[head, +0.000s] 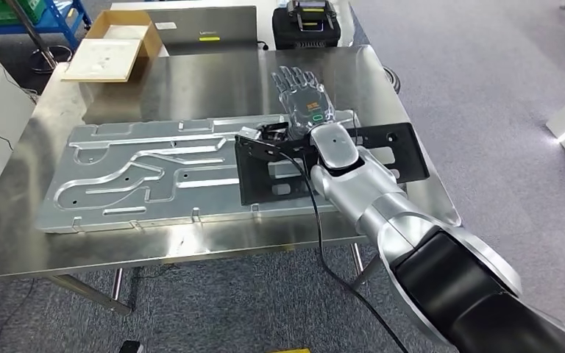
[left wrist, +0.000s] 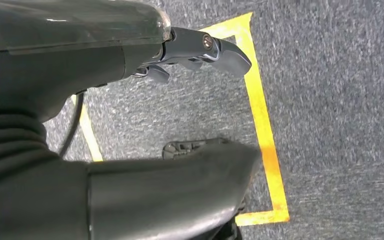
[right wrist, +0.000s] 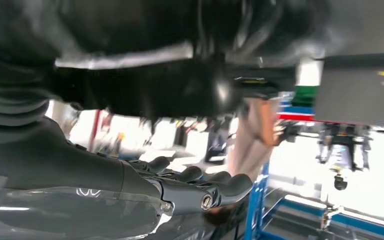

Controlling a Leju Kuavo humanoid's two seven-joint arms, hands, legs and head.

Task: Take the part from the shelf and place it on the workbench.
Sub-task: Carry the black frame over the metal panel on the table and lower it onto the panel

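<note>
The part, a flat black bracket panel (head: 265, 173), lies on the large aluminium plate (head: 140, 180) that rests on the steel workbench (head: 191, 81), at the plate's right end. My right arm reaches across the part, and my right hand (head: 305, 99) hovers just beyond its far edge, fingers stretched out and apart, holding nothing. In the right wrist view the dark fingers (right wrist: 205, 187) lie straight, and the picture is blurred. My left hand (left wrist: 195, 50) hangs over grey carpet with thumb and fingers apart and nothing between them.
At the back left corner of the workbench sits a cardboard box with a white pad (head: 114, 48). Behind the bench are a grey case (head: 202, 29) and a black device (head: 313, 26). Yellow floor tape (left wrist: 262, 125) marks the carpet under my left hand.
</note>
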